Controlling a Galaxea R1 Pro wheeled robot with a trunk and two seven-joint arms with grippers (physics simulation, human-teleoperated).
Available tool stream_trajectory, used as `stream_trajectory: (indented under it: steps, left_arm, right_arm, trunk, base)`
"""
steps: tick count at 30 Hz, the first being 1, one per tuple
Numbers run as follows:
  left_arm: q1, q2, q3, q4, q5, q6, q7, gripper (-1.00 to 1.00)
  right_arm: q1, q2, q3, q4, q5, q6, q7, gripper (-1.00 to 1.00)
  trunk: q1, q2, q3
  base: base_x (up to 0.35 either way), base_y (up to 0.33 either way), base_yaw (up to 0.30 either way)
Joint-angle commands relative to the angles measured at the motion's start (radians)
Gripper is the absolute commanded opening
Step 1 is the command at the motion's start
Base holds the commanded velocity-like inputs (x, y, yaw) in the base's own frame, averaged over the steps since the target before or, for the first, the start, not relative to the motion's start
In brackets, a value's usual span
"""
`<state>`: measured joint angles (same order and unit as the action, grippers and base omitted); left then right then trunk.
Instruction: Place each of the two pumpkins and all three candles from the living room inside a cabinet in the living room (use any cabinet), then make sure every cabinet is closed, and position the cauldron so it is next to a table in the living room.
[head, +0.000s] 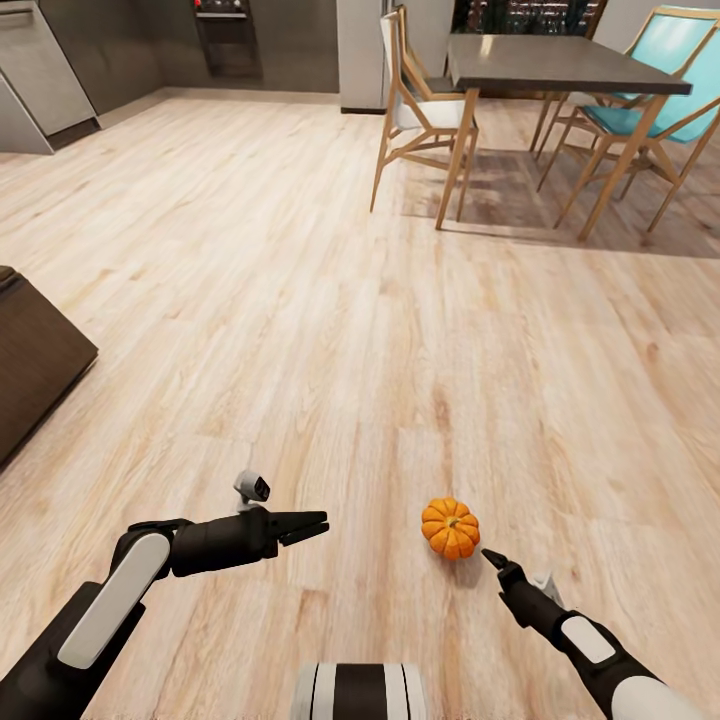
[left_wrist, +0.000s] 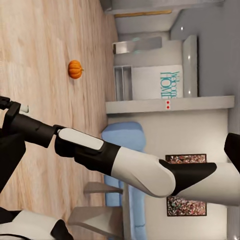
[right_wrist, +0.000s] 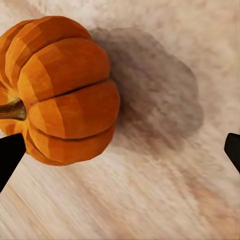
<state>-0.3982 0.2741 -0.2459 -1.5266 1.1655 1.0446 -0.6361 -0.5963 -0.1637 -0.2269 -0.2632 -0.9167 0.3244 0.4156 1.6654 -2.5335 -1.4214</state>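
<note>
The small ribbed pumpkin (head: 450, 528) is bright orange with darker creases and a brown stem. The plank floor (head: 300, 300) is pale, streaked wood grain. The low wooden unit (head: 35, 365) is dark brown. The wooden-framed chair (head: 672, 75) has turquoise panels.

A single small orange pumpkin (head: 450, 527) is seen upright on the pale wooden floor (head: 300, 330), near and slightly right of centre. Its ribbed body is slightly flattened, with a short dark stem on top.
</note>
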Motion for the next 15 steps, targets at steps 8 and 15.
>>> stream_trajectory:
  steps: [8,15]
  left_arm:
    - [-0.001,0.001,-0.002,0.0,-0.001,0.003,-0.004,1.0]
    - [-0.001,0.0,-0.003,0.0,-0.001,0.003,-0.004,1.0]
  right_arm:
    - [0.0,0.002,-0.005,0.0,-0.005,0.008,0.009,1.0]
    - [0.0,0.004,-0.005,-0.001,-0.005,0.008,0.01,1.0]
  trunk:
    - [0.003,-0.002,-0.032]
    - [0.005,-0.003,-0.043]
  base:
    - [0.0,0.0,0.0]
    - [0.0,0.0,0.0]
